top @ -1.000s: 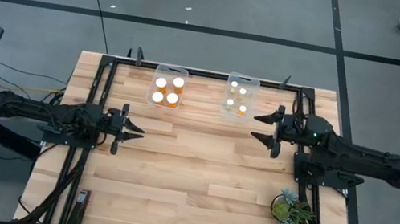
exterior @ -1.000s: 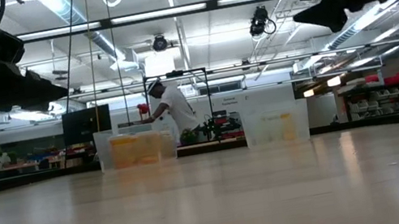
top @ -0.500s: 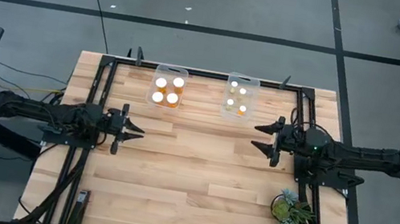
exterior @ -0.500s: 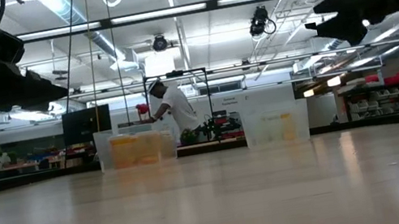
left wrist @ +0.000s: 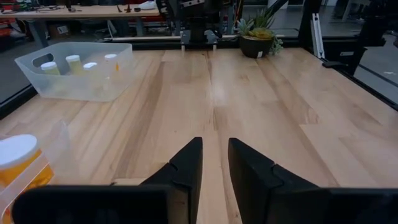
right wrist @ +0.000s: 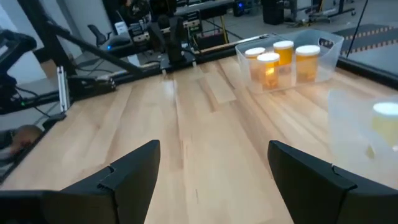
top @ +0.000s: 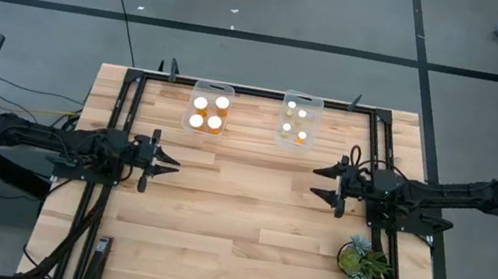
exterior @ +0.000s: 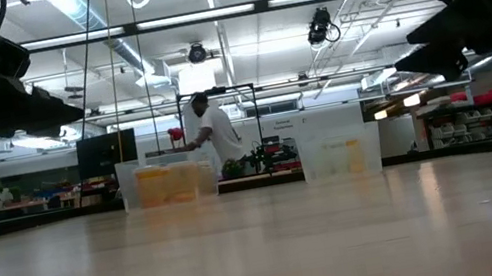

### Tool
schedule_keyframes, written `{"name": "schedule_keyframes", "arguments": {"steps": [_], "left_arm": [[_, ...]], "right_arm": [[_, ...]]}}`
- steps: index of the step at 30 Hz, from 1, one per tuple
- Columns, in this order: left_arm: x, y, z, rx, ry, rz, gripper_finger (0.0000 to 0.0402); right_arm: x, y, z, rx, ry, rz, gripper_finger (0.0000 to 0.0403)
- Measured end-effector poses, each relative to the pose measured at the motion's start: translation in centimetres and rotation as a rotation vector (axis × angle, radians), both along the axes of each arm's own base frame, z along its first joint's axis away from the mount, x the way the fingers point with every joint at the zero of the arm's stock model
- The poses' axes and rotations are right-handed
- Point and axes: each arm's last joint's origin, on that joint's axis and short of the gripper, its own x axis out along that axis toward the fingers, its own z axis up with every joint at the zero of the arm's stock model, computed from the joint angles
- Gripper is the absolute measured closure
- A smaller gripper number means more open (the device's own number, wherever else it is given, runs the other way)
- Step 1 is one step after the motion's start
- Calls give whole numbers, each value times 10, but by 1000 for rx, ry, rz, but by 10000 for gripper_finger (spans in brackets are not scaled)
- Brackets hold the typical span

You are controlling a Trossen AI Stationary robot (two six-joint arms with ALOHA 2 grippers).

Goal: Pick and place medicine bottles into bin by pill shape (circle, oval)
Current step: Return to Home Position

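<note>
**High view.** No bottle stands loose on the table [top: 234, 228]. Four big bottles [top: 208, 113] stand caps-up in the left bin [top: 215, 85], and four small bottles [top: 294, 122] stand in the right bin [top: 304, 96]. Both bins sit side by side at the table's far edge, near its middle. The sorting looks finished, so neither arm has cause to reach in. The left gripper [top: 171, 161] lies near the left edge, pointing inward. The right gripper [top: 326, 184] mirrors it near the right edge, jaws spread wide with nothing between them. A plant [top: 358, 258] sits at the near right corner, out of the working lane.

**Low view.** The left bin shows orange through its wall; the right bin is paler. The arms are dark shapes in the upper corners, high off the wood and well apart from the bins. A person [exterior: 214, 128] stands in the room beyond the table, not at it.

**Left wrist view.** The left gripper's fingers [left wrist: 189, 162] sit close together with a narrow gap between them, released and empty. Bare wood lies ahead, with the plant at the far side. The right bin holds its small bottles, and one big bottle's cap shows close by behind the left bin's wall.

**Right wrist view.** The right gripper's fingers [right wrist: 134, 168] are wide apart, released and empty. The big bottles stand upright together in the left bin. A pale cap nearby is too blurred to identify.

The left arm looks parked at rest while the right is still moving slowly, and I judge little risk to the bins.
</note>
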Motion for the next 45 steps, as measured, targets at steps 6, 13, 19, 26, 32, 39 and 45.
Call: {"name": "schedule_keyframes", "arguments": {"steps": [6, 13, 19, 26, 32, 39, 45], "left_arm": [[0, 0, 0, 0, 0, 0, 321], [0, 0, 0, 0, 0, 0, 318], [0, 0, 0, 0, 0, 0, 311], [0, 0, 0, 0, 0, 0, 319], [0, 0, 0, 0, 0, 0, 318], [0, 0, 0, 0, 0, 0, 311], [0, 0, 0, 0, 0, 0, 319]], "right_arm": [[0, 0, -3, 111, 17, -17, 98], [0, 0, -4, 99, 29, -12, 98], [0, 0, -4, 99, 29, -12, 98], [0, 0, -4, 98, 28, -12, 98], [0, 0, -4, 98, 28, -12, 98], [0, 0, -4, 98, 28, -12, 98], [0, 0, -4, 98, 28, -12, 98]]}}
